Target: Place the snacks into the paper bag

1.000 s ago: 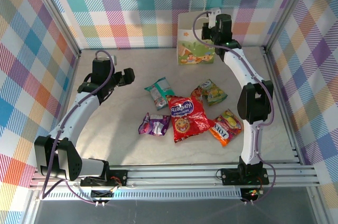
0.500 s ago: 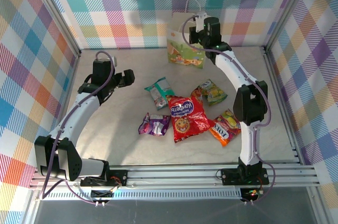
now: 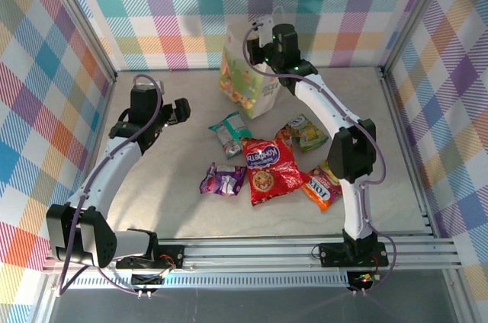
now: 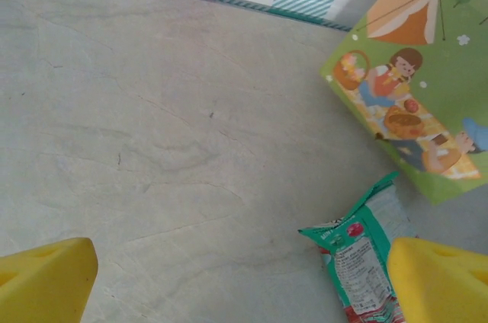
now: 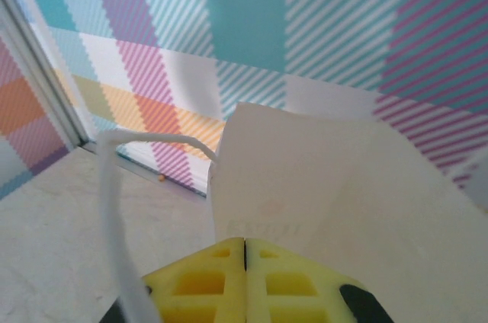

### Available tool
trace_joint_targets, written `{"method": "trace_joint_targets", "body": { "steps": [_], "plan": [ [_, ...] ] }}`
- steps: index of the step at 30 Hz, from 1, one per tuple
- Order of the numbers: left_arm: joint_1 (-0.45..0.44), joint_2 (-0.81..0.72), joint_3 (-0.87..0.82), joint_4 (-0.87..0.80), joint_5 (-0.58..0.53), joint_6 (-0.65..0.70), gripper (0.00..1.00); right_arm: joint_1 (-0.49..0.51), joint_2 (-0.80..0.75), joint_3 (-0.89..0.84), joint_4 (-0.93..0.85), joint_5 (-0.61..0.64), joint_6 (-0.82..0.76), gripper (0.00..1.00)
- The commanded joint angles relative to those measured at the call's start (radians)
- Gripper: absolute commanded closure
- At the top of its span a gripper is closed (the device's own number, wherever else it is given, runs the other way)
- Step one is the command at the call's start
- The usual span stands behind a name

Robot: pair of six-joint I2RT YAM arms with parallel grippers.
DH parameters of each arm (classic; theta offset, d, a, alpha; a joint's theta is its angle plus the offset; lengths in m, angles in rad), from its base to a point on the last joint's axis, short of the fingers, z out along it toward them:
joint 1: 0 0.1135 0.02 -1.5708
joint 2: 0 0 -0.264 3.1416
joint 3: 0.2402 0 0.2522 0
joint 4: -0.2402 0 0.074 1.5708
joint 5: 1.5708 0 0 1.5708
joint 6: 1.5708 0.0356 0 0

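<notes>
Five snack packets lie loose on the grey table (image 3: 164, 201) in the middle of the top view: the large red packet (image 3: 268, 169) at the centre, the purple packet (image 3: 223, 180) just to its left, the orange packet (image 3: 323, 183) at its lower right, the green-yellow packet (image 3: 307, 132) at its upper right, and the teal-white packet (image 3: 229, 132) above it. The paper bag (image 3: 244, 83) stands tilted in the upper middle of that view, its printed lower corner close to the teal-white packet. The right gripper (image 3: 264, 38) sits at the bag's top; its wrist camera shows the yellow fingers (image 5: 206, 281) pressed together on the upper edge of the white paper, with a cord handle (image 5: 113, 186) looping down at the left. The left gripper (image 3: 180, 110) hangs over bare table at centre left, jaws spread wide and holding nothing; from its wrist, the teal-white packet (image 4: 358, 258) lies at lower right beside one finger (image 4: 442, 281), and the bag's cartoon print (image 4: 412, 79) fills the upper right.
</notes>
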Motion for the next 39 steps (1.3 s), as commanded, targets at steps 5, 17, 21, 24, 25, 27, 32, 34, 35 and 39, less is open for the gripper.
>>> {"method": "trace_joint_targets", "body": {
  "steps": [5,17,21,24,25,27,32,34,35,39],
  "plan": [
    [0.011,-0.041,-0.019,0.0,-0.037,-0.011,0.03,0.062,0.102,0.14,-0.042,-0.06,0.007,1.0],
    [0.032,-0.097,-0.039,-0.013,-0.09,-0.032,0.02,0.167,0.215,0.294,-0.112,-0.167,-0.007,1.0],
    [0.034,-0.085,-0.033,-0.017,-0.086,-0.042,0.02,0.188,0.188,0.248,-0.113,-0.204,0.002,1.0],
    [0.035,-0.075,-0.024,-0.019,-0.075,-0.046,0.02,0.189,0.149,0.169,-0.08,-0.195,0.01,1.0],
    [0.035,-0.071,-0.021,-0.02,-0.071,-0.048,0.02,0.189,0.132,0.134,-0.064,-0.177,0.006,1.0],
    [0.035,-0.062,-0.01,-0.025,-0.065,-0.051,0.02,0.189,0.108,0.088,-0.045,-0.152,-0.009,1.0],
    [0.035,-0.034,0.027,-0.029,-0.047,-0.056,0.02,0.182,0.061,0.032,-0.04,-0.102,-0.045,1.0],
    [0.036,-0.019,0.051,-0.032,-0.031,-0.057,0.02,0.172,0.049,0.026,-0.039,-0.094,-0.046,1.0],
    [0.035,-0.008,0.069,-0.039,-0.024,-0.058,0.02,0.167,0.044,0.027,-0.042,-0.093,-0.043,1.0],
    [0.035,0.043,0.154,-0.074,-0.003,-0.055,0.02,0.148,0.027,0.028,-0.05,-0.094,-0.052,1.0]
  ]
}}
